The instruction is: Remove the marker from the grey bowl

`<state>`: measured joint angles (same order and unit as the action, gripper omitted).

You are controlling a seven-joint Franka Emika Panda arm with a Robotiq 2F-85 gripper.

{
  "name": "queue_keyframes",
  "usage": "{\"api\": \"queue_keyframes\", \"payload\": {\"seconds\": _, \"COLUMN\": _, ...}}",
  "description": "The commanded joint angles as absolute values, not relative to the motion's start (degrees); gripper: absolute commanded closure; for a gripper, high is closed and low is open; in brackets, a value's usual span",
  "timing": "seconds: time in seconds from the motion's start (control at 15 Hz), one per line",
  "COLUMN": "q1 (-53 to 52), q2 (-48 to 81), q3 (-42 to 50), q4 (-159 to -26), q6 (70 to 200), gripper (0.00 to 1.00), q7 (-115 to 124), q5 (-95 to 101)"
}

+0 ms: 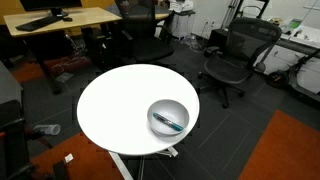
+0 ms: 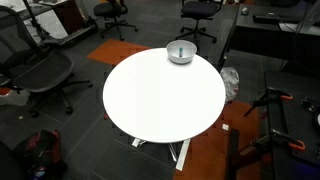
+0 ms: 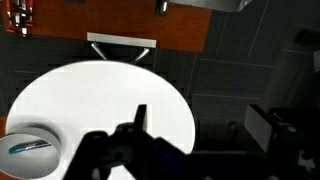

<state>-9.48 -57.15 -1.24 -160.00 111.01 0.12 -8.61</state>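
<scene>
Claw: the gripper point(image 3: 203, 130) shows only in the wrist view, as dark shapes along the lower edge; neither exterior view shows it.
Claw state: its two dark fingers point(image 3: 140, 115) stand well apart, wide, with nothing between them.
Marker: the marker point(image 3: 25, 146) lies inside the grey bowl point(image 3: 30, 148), a thin dark stick with a teal-blue end, slanted across the bowl's darker inside; it shows the same way in an exterior view point(image 1: 170, 123).
Bowl: it sits upright near the rim of the white round table point(image 3: 90, 95), as both exterior views show point(image 1: 168, 117) point(image 2: 181, 52).
Marker against claw: in the wrist view the bowl with the marker sits at the far lower left, well apart from the fingers and off to the side of the gap between them.
Table: white top point(image 1: 120, 100) point(image 2: 160, 95), with only the bowl on it.
Surroundings: a black office chair point(image 1: 232, 55) stands on the dark floor beyond the table.
</scene>
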Motion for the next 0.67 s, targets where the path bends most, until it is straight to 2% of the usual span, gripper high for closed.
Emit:
{"api": "queue_keyframes", "payload": {"seconds": 0.0, "q1": -8.68, "q2": -57.12, "q3": -1.86, "q4": -159.85, "q6": 110.76, "gripper": 0.0, "q7": -0.46, "q5": -9.21}}
{"api": "queue_keyframes", "payload": {"seconds": 0.6, "q1": -6.04, "q2": -52.9, "q3": -1.02, "q4": -158.12, "q6": 115.55, "gripper": 0.0, "q7": 1.11, "q5": -9.09}}
